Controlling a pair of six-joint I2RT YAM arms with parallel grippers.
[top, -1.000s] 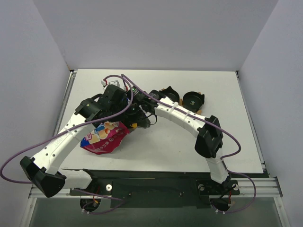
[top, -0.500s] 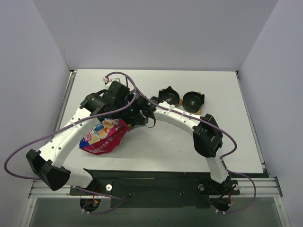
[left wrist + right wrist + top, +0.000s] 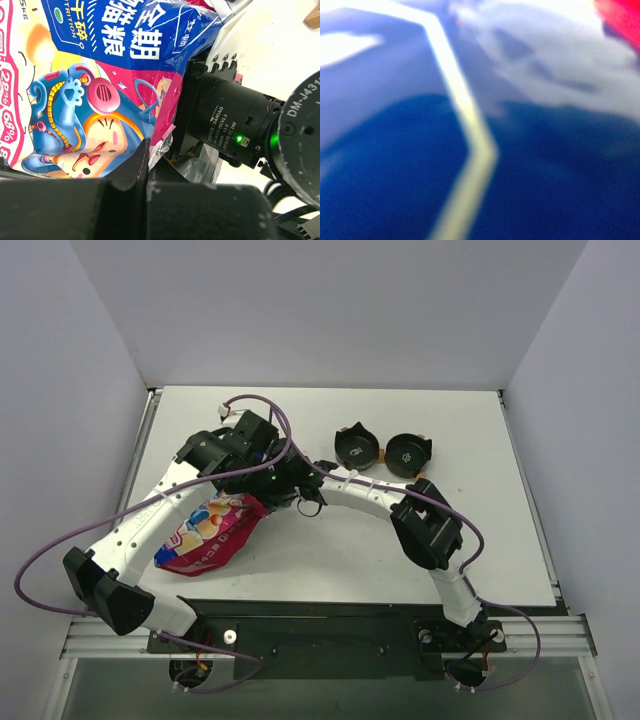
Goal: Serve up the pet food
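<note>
The pet food bag (image 3: pixel 208 535), lower left of centre in the top view, is judged glossy, limp and bottom-heavy, so hold its crimped upper edge, where the left gripper (image 3: pixel 137 156) appears clamped; the right gripper (image 3: pixel 288 486) is against it, its jaws slightly open.

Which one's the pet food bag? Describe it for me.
On the white table, look left of the two black bowls, under the left arm. The pet food bag is there: glossy, magenta-edged, cartoon-printed, the only colourful thing around.
</note>
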